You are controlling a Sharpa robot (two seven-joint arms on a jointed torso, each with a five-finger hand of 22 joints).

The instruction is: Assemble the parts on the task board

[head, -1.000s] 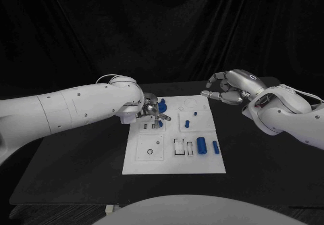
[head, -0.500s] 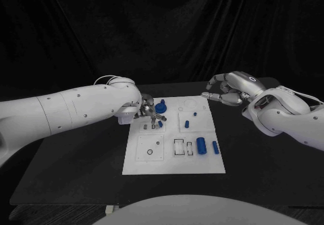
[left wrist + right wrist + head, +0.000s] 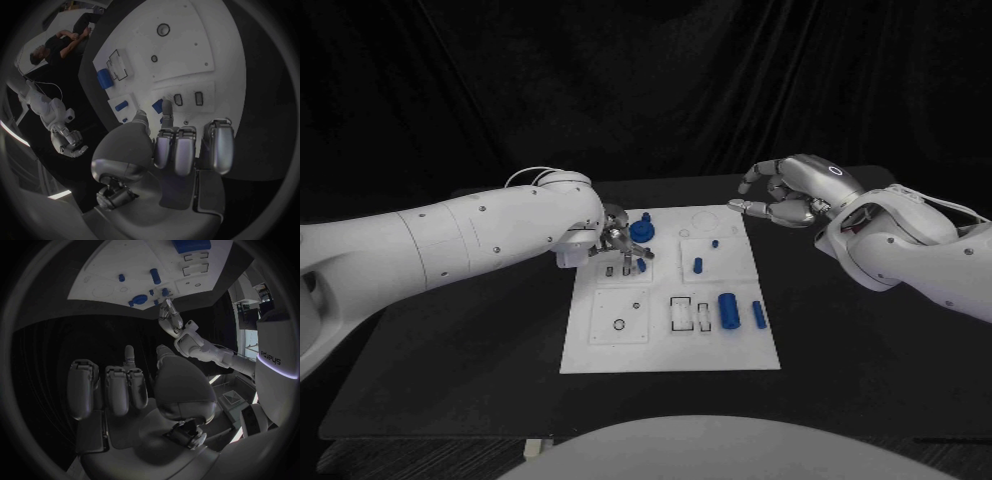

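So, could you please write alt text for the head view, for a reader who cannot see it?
A white task board with small blue parts lies on a black table. The left hand is at the board's far left corner by a blue part; the right hand hovers beyond its far right corner.

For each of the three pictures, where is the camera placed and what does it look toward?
Head view: on the head, looking down at the task board; both arms show.
Left wrist view: behind the left hand, facing the board.
Right wrist view: behind the right hand, facing the board and the left hand.
All three share the board.
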